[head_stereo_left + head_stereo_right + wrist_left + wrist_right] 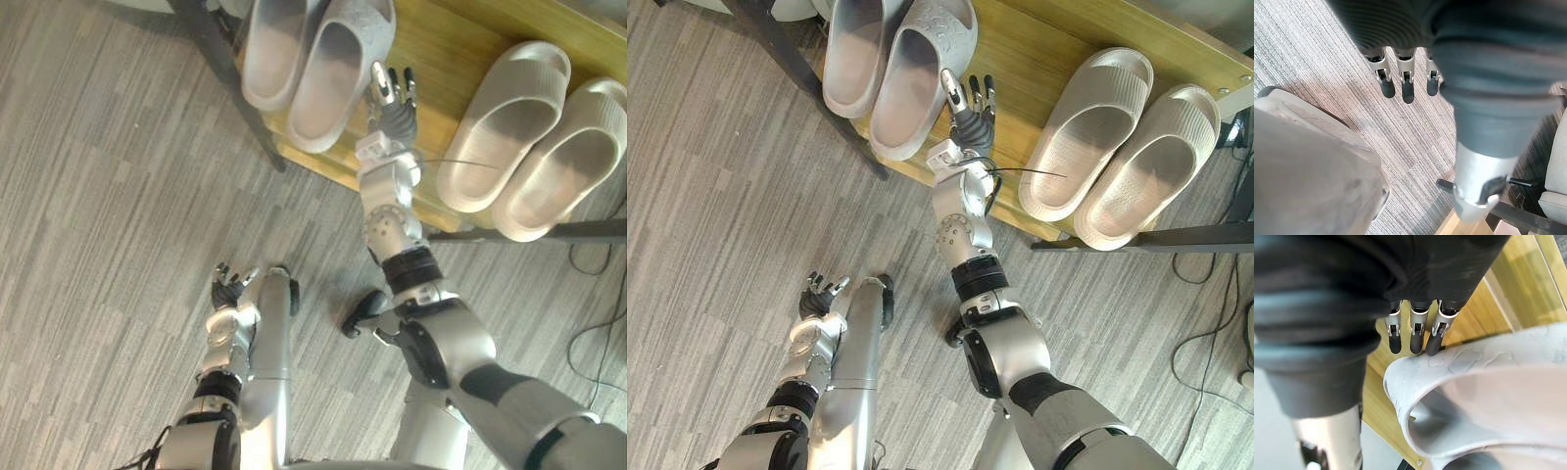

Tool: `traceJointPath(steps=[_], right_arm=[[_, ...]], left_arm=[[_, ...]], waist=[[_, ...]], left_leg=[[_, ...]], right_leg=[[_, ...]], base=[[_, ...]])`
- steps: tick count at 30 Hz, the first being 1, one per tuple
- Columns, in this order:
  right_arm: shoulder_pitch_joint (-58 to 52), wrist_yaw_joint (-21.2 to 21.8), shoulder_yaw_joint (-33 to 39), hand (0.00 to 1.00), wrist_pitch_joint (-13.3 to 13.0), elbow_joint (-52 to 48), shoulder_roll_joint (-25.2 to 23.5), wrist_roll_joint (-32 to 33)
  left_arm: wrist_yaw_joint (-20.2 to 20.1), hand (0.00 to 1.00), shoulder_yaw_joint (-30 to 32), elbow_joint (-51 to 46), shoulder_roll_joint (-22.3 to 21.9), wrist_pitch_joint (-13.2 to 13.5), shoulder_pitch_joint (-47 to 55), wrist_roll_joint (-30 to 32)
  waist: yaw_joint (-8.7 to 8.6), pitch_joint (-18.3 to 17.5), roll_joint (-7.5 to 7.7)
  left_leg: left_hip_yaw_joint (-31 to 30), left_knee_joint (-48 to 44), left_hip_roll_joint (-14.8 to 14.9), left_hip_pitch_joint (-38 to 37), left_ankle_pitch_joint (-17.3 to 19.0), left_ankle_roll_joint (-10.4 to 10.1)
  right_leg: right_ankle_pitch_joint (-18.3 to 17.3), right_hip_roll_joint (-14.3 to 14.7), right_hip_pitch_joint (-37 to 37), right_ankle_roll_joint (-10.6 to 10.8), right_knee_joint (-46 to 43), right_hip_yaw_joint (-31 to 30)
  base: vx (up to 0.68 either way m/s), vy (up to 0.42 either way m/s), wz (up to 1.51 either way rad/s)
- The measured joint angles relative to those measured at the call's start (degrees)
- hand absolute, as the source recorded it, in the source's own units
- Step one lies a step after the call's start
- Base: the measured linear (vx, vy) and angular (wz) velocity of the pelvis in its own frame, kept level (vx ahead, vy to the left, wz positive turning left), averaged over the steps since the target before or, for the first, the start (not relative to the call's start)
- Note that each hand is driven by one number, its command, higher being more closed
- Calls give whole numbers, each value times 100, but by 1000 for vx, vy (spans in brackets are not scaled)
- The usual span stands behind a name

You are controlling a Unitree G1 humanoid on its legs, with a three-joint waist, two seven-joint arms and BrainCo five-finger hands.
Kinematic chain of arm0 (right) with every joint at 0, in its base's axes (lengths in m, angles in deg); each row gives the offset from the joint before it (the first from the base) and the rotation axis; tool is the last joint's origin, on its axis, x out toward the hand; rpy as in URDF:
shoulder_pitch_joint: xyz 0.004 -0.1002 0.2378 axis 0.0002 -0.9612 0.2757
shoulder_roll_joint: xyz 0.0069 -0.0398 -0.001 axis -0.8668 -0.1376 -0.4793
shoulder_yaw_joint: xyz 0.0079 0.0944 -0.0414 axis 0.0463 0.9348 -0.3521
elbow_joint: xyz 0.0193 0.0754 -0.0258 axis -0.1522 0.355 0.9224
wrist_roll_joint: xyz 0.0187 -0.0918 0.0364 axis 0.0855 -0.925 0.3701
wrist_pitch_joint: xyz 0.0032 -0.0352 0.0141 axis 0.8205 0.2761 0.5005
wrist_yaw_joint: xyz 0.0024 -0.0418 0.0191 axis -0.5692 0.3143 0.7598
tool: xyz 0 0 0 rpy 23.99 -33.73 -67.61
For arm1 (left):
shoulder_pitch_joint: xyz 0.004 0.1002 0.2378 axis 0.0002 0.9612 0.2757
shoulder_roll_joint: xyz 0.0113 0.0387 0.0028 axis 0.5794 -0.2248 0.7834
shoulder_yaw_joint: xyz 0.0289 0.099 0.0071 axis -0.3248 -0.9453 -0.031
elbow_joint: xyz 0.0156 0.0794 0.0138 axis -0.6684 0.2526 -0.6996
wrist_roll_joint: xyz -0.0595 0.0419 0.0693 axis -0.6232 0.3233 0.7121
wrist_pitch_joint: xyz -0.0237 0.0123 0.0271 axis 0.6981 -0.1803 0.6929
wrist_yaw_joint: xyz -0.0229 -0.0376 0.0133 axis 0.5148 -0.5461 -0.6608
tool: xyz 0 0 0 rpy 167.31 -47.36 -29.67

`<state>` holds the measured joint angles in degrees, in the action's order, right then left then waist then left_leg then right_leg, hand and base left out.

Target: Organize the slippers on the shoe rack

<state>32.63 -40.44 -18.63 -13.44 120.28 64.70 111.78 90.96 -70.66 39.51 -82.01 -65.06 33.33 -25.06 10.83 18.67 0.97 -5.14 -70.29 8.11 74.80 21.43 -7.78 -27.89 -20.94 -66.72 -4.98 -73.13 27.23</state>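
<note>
Counting four slippers [505, 122] on the shoe rack [451, 39]

Nearest us, our left hand [227, 291] hangs over the grey floor [98, 196], fingers loosely spread and holding nothing. Farther out, our right hand [394, 98] lies over the wooden rack, fingers straight and empty, just beside one grey slipper [333, 73]. That slipper sits against its mate [279, 44]. Well apart to the right, the beige pair [568, 162] lies side by side: two pairs.
</note>
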Motion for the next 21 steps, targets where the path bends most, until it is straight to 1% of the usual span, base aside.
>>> traceJointPath(steps=[3, 5, 7, 11, 19, 21], right_arm=[[175, -4, 164, 0, 32, 200, 77, -2], [232, -8, 187, 0, 53, 259, 135, -2], [374, -10, 187, 0, 115, 384, 280, -7], [504, -9, 184, 0, 234, 505, 457, -21], [602, -16, 186, 0, 366, 601, 644, -47], [604, -56, 195, 0, 390, 601, 695, -183]], left_arm=[[-4, 0, 26, -1, -62, 12, -6, -42], [-5, 0, 34, -1, -77, 19, -5, -107], [-7, 0, 39, -1, -105, 26, -5, -120], [-11, 0, 38, 8, -123, 41, -3, -128], [-19, 0, 35, 16, -125, 37, -3, -215], [-18, 0, 36, 30, -123, 28, 3, -224]], waist=[[84, -5, -10], [105, -5, -11], [147, -5, -11], [170, -10, -21], [174, -17, -33], [174, -18, -34]], left_leg=[[-23, 0, -2, 4, -18, -32], [-34, 0, -2, 11, -22, -37], [-61, 0, 0, 27, -35, -55], [-75, 0, 9, 33, -47, -77], [-66, -9, 12, 6, -53, -73], [-47, -9, 20, -26, -52, -71]], right_leg=[[-46, -4, 0, -13, -36, 25], [-67, -8, 0, -41, -45, 40], [-86, -10, 0, -73, -64, 78], [-63, -8, 0, -125, -74, 92], [-60, -11, 31, -132, -73, 85], [-59, -11, 52, -132, -73, 69]], base=[[-25, 20, 2], [-34, 20, 4], [-15, 11, 2], [-12, 41, 0], [-9, 59, 0], [-21, 69, -1]])
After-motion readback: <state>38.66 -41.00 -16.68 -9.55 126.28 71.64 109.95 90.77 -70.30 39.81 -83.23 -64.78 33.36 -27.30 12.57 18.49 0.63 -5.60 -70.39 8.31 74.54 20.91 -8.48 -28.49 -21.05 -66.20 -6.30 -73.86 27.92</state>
